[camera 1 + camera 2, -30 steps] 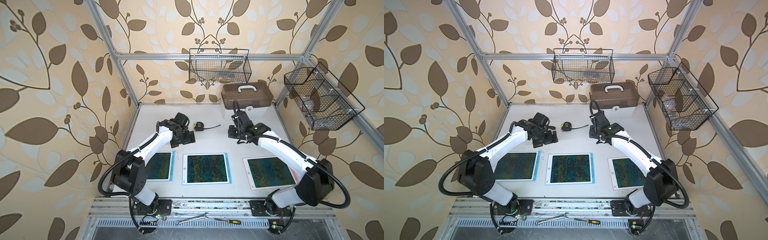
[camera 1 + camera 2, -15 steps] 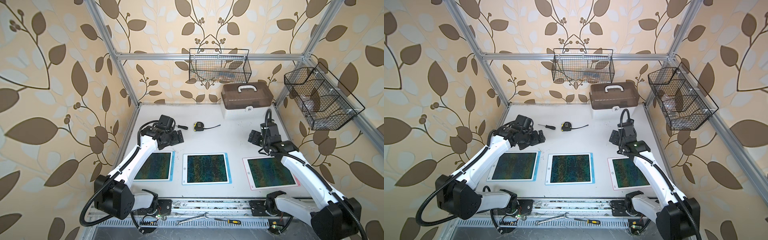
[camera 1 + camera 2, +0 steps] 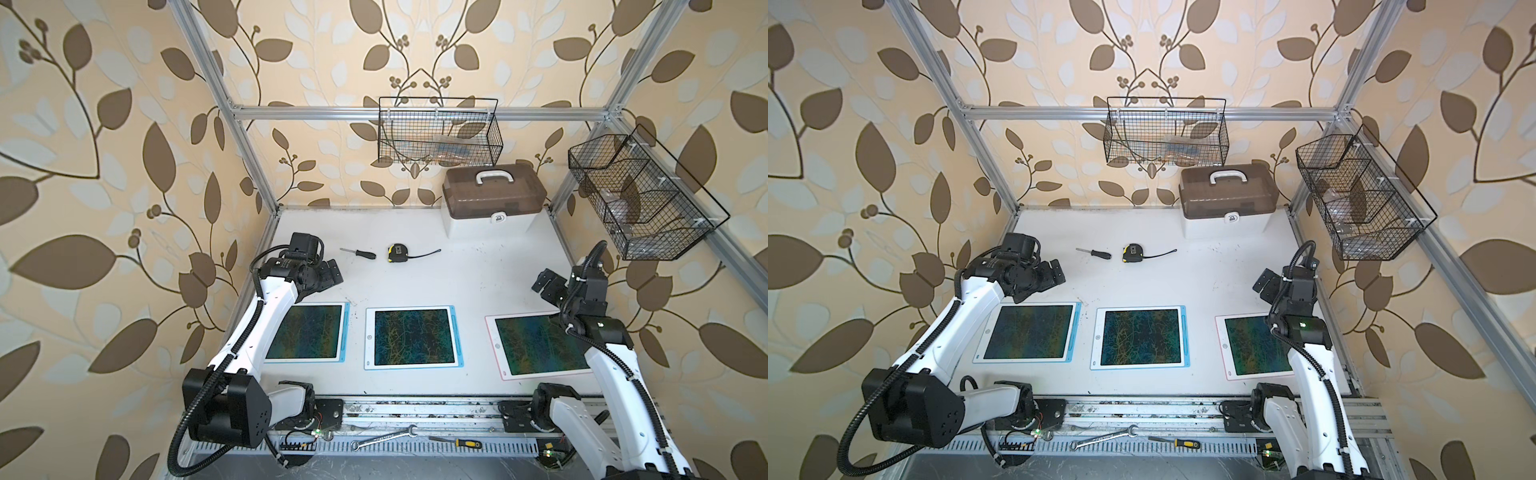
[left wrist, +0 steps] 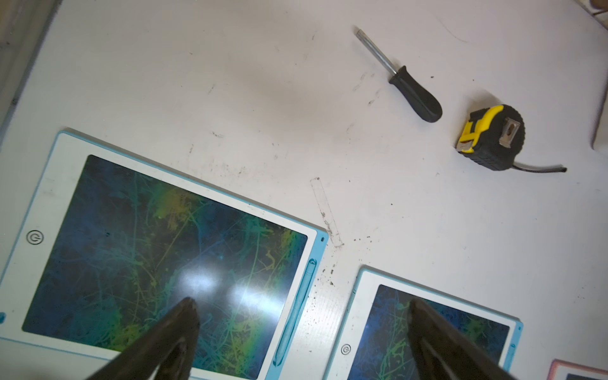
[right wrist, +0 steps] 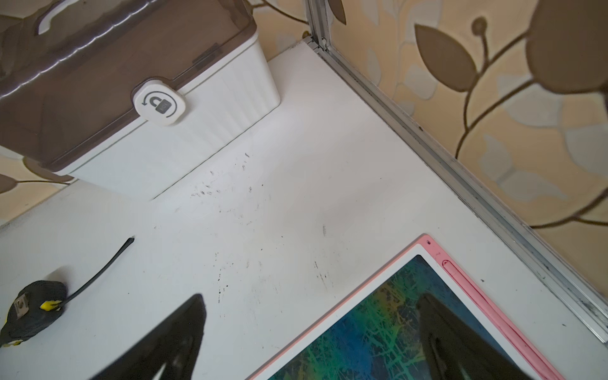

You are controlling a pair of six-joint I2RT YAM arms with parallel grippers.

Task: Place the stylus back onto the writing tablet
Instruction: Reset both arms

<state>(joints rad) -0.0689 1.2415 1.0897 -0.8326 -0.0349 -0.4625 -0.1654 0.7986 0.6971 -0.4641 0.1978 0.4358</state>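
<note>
Leaf-papered walls around a scuffed white table (image 3: 478, 274), with three writing tablets in a row near the front edge: a blue-rimmed tablet (image 3: 316, 332) on the robot's left, a middle tablet (image 3: 413, 337), and a pink tablet (image 3: 536, 345) on the right. Blue stylus (image 4: 293, 316) seated in the side slot of the blue-rimmed tablet, flush with the rim. Pink stylus (image 5: 477, 297) likewise lying in the pink tablet's edge groove. Middle tablet's slot apparently filled too, though too small in the top views to be sure. No loose stylus anywhere on the table, so the task judged done or nearly so.

Left end effector (image 3: 332, 272) hovering over the far edge of the blue-rimmed tablet, spread wide, gripping nothing. Right end effector (image 3: 546, 284) above bare table just beyond the pink tablet's far corner, equally wide and empty, probably held clear so as not to knock the seated styluses.

Farther back, well apart from the tablets: a screwdriver (image 3: 359, 252), a tape measure (image 3: 397, 252) just beside it, and a lidded storage box (image 3: 494, 199) against the rear wall. Up on the frame, a rear wire basket (image 3: 438, 133) and a side wire basket (image 3: 640, 199). Nothing between either end effector and the tablets.
</note>
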